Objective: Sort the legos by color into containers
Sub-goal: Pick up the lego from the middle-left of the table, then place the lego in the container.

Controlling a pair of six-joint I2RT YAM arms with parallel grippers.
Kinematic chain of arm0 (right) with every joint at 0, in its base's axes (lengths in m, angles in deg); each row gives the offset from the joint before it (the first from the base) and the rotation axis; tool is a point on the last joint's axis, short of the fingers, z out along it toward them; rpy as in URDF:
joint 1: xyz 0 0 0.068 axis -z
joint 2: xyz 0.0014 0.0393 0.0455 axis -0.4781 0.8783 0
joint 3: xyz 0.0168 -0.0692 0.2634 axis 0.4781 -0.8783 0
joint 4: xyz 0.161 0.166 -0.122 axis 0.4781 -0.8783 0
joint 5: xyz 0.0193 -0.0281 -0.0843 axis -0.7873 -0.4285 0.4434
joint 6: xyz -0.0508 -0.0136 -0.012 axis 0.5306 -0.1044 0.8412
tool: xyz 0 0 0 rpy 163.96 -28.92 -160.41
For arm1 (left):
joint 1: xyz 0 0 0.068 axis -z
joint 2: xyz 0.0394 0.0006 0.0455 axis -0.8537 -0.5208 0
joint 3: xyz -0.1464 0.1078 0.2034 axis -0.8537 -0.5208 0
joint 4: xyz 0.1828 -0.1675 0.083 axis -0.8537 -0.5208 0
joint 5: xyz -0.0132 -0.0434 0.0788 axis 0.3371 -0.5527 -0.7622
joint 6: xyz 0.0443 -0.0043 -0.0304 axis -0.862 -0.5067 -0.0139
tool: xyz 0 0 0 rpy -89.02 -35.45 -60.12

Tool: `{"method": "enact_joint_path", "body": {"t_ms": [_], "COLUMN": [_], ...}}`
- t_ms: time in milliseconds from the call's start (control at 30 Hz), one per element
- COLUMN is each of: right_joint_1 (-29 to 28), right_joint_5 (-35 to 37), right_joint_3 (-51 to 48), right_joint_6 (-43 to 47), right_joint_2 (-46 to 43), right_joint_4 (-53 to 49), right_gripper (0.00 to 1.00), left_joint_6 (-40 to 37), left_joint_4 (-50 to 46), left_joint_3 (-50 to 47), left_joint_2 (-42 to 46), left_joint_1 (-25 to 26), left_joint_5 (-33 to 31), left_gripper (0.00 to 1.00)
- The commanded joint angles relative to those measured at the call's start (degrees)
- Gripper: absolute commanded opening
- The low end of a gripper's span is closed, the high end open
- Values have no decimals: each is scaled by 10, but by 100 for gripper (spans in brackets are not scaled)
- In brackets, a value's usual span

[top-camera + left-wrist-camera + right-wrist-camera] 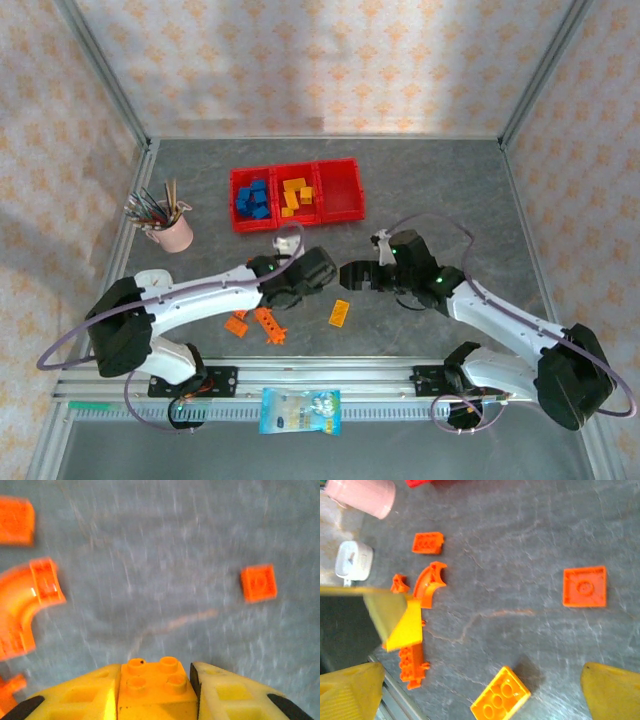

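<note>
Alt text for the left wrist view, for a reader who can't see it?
The left tool is shut on a yellow-orange four-stud plastic brick between its yellow fingers, at the bottom edge. On the grey table lie a curved orange plastic brick at left and a flat square orange plastic brick at right.

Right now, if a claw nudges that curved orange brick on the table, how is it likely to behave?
The curved orange brick looks like rigid moulded plastic, so it should keep its shape rather than flex. It lies low on the table, so it will probably slide or spin, not roll. Its arc offers no parallel sides, so a pinch might slip.
</note>
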Motion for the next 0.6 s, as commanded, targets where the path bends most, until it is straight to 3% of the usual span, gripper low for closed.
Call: {"method": "enact_joint_path", "body": {"t_ms": [0,233,567], "right_joint_1": [-4,-4,-1], "right_joint_5": [3,44,134], "right_joint_3": [36,87,130], "right_joint_6": [-12,-18,-25], "right_joint_2": [10,42,93], "right_joint_4": [31,51,66], "right_gripper": [100,100,100], "left_joint_6": [-104,-216,-258], "left_joint_4": [-5,100,91], "left_joint_3": [48,148,347], "left_joint_2": [-12,-90,-307], "left_joint_1": [-57,-169,-256], "left_joint_5": [-59,-24,5], "left_gripper": [36,35,35]}}
